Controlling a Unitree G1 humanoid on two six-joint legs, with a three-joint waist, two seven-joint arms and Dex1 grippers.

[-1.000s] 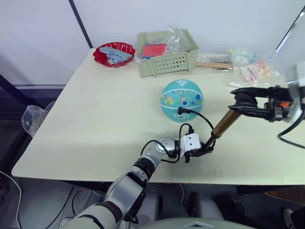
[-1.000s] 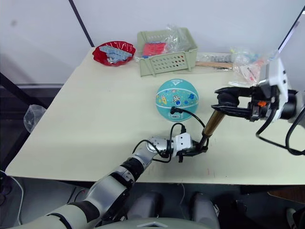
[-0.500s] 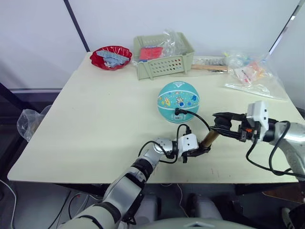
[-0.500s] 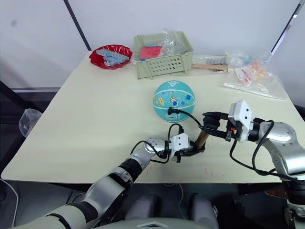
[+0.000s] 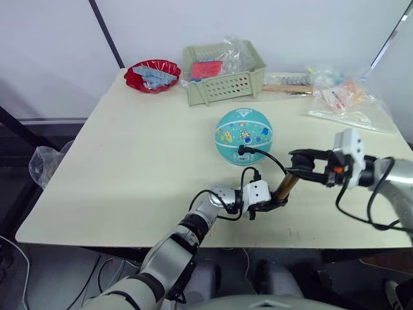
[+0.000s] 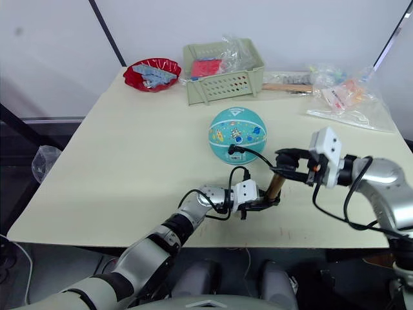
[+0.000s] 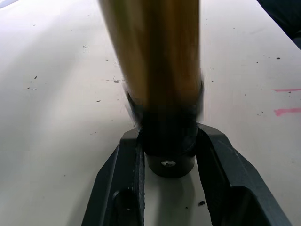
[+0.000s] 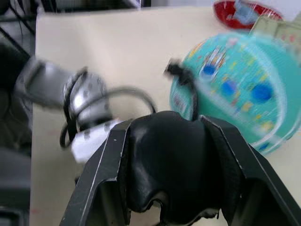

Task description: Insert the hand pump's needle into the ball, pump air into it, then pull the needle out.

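On the left, the robot's left gripper (image 5: 279,201) is closed tight on the black bottom cap of the slim gold metal hand pump (image 5: 284,186), holding that end down near the front edge of the pale cream table (image 5: 129,161). The pump leans up to the right. Its thin black hose (image 5: 274,160) curls up to the small teal ball with cartoon pictures (image 5: 244,135), which sits in the middle of the table. The black fitting of the needle (image 5: 242,152) is pressed on the ball's near side, so the needle looks to be in already. On the right, the right gripper (image 5: 302,161) is closed around the pump's black T-handle (image 8: 171,165), pushed low on the tube. So I think it is pumping now; more pumps and pulling the needle out are left. Farther back sit a red bowl (image 5: 153,73), a pale green basket (image 5: 222,74) and clear bags (image 5: 345,100), by a plain white wall (image 5: 271,26).
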